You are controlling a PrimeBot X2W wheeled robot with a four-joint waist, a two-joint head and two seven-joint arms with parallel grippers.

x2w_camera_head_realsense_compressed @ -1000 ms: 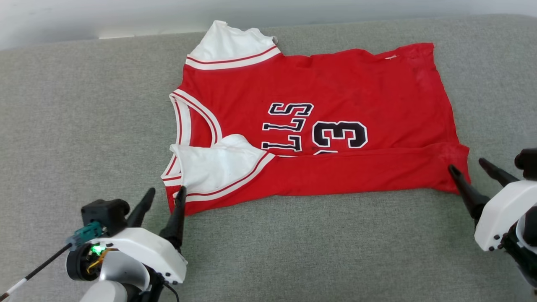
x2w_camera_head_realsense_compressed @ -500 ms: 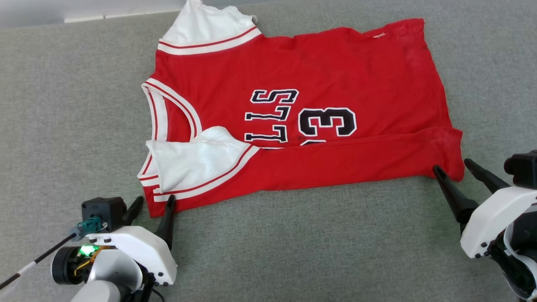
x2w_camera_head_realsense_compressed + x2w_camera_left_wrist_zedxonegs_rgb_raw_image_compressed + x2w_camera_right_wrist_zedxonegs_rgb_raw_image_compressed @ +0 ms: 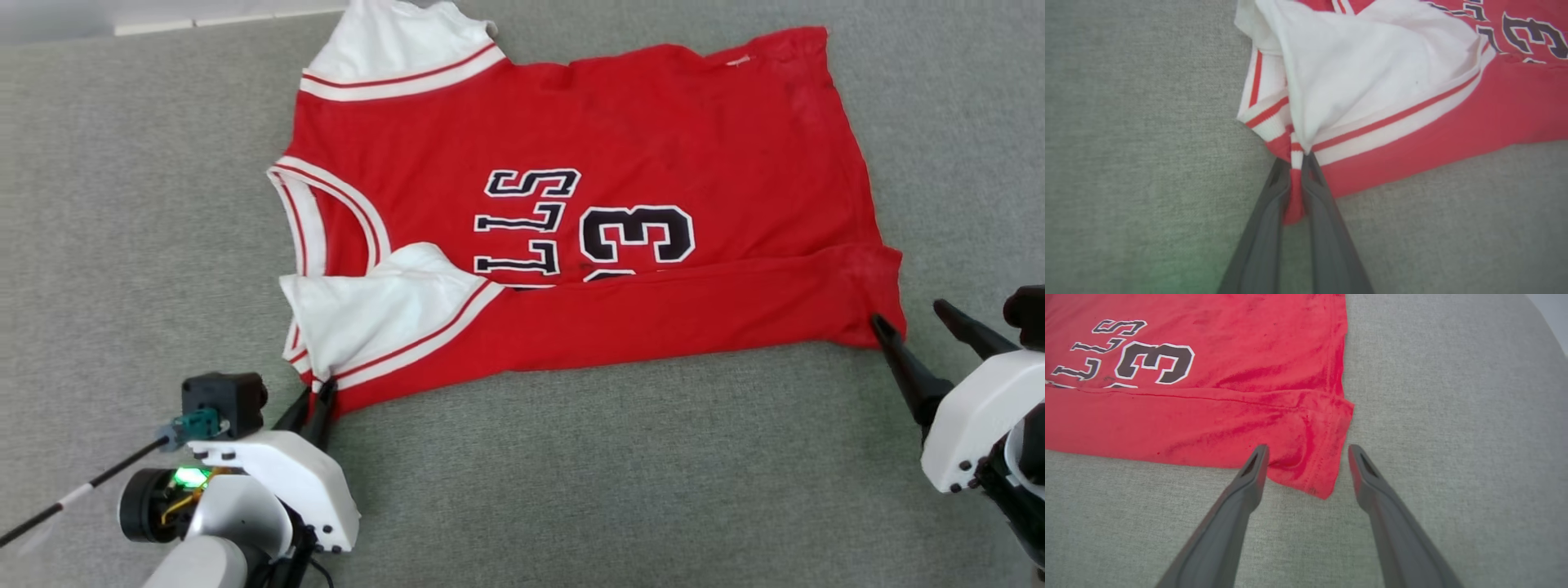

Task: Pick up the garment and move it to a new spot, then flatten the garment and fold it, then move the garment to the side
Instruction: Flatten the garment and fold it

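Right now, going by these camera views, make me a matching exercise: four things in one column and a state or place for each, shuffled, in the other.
Column one
1. left gripper
2. right gripper
3. near white sleeve panel
4. black number 3

Column two
A. open, fingers either side of the jersey's hem corner
B. printed on the red front
C. shut on the striped-trim corner
D. folded inward over the red fabric

Pairs: 1-C, 2-A, 3-D, 4-B
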